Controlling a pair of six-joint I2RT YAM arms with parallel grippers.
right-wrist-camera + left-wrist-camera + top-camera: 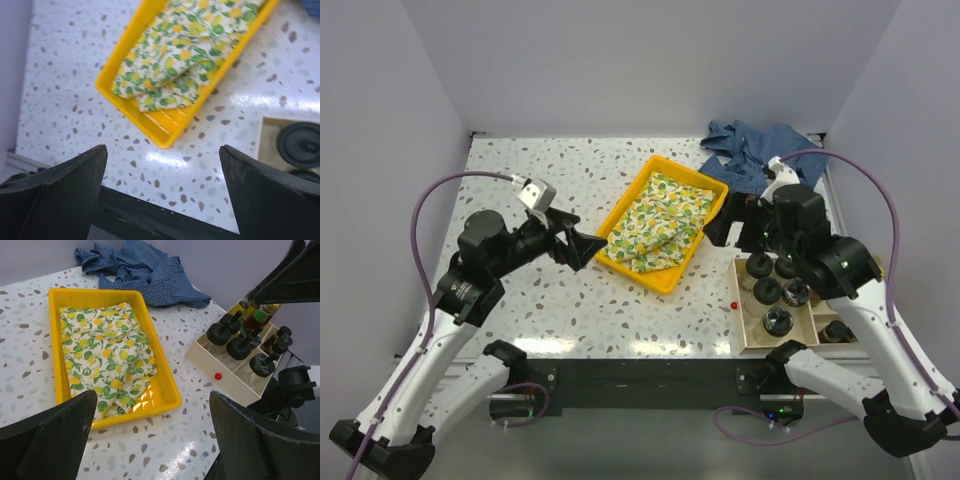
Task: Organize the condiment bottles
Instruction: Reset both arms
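Several condiment bottles [767, 291] with black lids stand in a cream box [740, 322] at the front right. In the left wrist view the bottles [240, 347] show with slim amber ones [245, 302] and a green red-labelled one [262, 315] behind. Two black lids show in the right wrist view. My left gripper [582, 240] is open and empty beside the left end of the yellow tray [665, 276]. My right gripper [725, 224] is open and empty, above the table between the tray and the box. Both grippers' open fingers frame the table in the left wrist view [152, 402] and the right wrist view [162, 150].
The yellow tray [165, 399] holds a folded lemon-print cloth [105, 355]. A crumpled blue checked cloth [755, 152] lies at the back right. A small red dot [218, 375] is on the box's side wall. White walls close three sides.
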